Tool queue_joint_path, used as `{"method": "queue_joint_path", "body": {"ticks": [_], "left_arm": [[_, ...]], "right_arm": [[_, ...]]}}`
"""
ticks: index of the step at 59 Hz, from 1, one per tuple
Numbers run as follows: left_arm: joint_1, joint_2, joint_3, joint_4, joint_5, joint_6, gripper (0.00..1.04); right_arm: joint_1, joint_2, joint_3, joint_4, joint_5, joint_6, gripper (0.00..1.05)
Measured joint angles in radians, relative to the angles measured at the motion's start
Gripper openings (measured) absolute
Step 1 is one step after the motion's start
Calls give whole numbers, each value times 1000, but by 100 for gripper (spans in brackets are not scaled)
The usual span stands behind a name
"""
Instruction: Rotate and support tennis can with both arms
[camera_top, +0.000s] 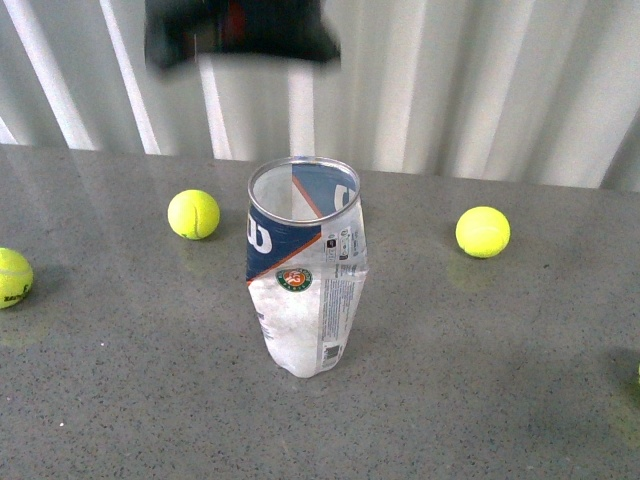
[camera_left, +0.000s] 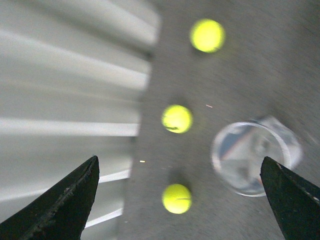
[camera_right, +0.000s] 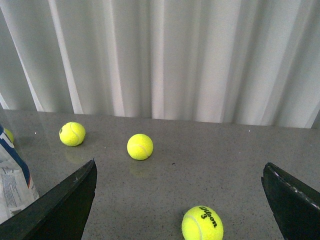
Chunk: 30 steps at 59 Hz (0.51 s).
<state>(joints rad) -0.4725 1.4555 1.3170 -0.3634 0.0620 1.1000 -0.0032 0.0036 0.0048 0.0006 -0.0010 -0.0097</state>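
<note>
The tennis can (camera_top: 305, 262) is seen standing upright near the middle of the grey worktop (camera_top: 480, 400), with its open silver rim at the top. Its clear wall is dented, and a navy label with a white letter and a round green-orange logo is shown on it. Nothing is touching the can.

Three yellow-green balls are seen on the worktop in the front view. One ball (camera_top: 193, 214) lies just left of the can and a bit further back. Another ball (camera_top: 482, 231) lies to the right, well apart from the can. A third ball (camera_top: 12, 277) lies at the far left edge.

A blurred black arm (camera_top: 240, 32) is seen high up, above and behind the can, in front of the white curtain (camera_top: 480, 80).

In the left wrist view, the left pincer (camera_left: 182, 200) is spread wide with nothing between its fingers, and the can's open mouth is seen from above. This view is blurred.

In the right wrist view, the right pincer (camera_right: 180, 200) is also spread wide and holds nothing. A ball marked with a 3 (camera_right: 202, 223) lies on the worktop between its fingers.
</note>
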Motion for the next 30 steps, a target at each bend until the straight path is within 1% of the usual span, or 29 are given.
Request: {"method": "queue_joint_path", "body": {"ticks": [7, 11, 18, 22, 27, 29, 30], "left_arm": [[77, -135, -2, 166, -44, -218, 98], [156, -251, -48, 238, -38, -420, 98], [281, -402, -189, 290, 32, -696, 98], [343, -459, -265, 309, 71, -785, 98], [442, -528, -378, 323, 127, -895, 98], [452, -552, -426, 360, 76, -944, 93], [460, -568, -459, 388, 31, -971, 89]], "right_arm": [[0, 0, 0, 0, 0, 0, 97], [0, 0, 0, 0, 0, 0, 97], [0, 0, 0, 0, 0, 0, 97], [0, 0, 0, 0, 0, 0, 97], [0, 0, 0, 0, 0, 0, 97], [0, 0, 0, 0, 0, 0, 97], [0, 0, 0, 0, 0, 0, 97]]}}
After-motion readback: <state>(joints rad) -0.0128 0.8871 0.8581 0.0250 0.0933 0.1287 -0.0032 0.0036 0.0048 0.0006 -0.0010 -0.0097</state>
